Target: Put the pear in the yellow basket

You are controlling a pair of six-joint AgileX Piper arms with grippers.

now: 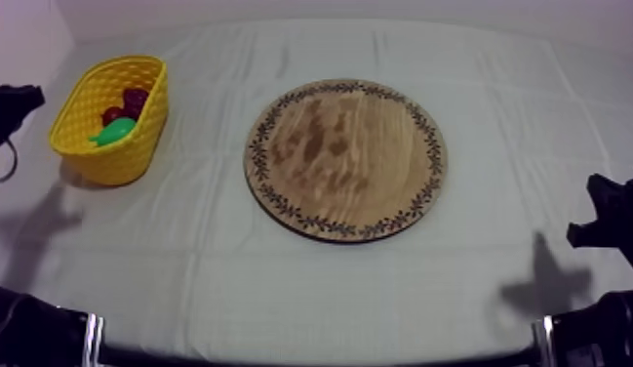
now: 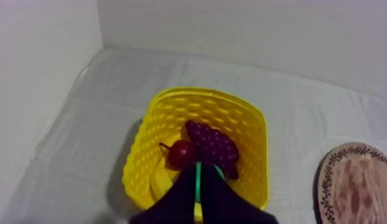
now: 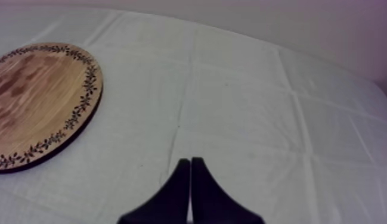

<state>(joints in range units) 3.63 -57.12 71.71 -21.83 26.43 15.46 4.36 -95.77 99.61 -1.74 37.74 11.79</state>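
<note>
Top view, left to right. At the far left edge the left gripper (image 2: 197, 173) is hanging near the basket (image 1: 113, 161) and apart from it. In the left wrist view its fingers are lying drawn together to a thin slit and gripping nothing. The green in that slit is judged to be the fruit lying beyond. In the upper left of the frame the pear (image 1: 116, 132) is lying inside the basket, against the small red fruit (image 2: 181, 152) and the grapes (image 2: 212, 145), so the placing is looking complete. At centre the board (image 1: 345, 159) is lying bare. At the right edge the right gripper (image 3: 190, 164) is resting over the cloth (image 1: 281, 283), well apart from the board, its fingers pressed together on nothing. The remaining hazards are probably lying on the left. The basket is looking light, so an arm swinging toward it could be clipping the rim, sliding it or tipping it. The pear appears to be sitting high on the other fruit, and a jolt could be rolling it out over the wall.
</note>
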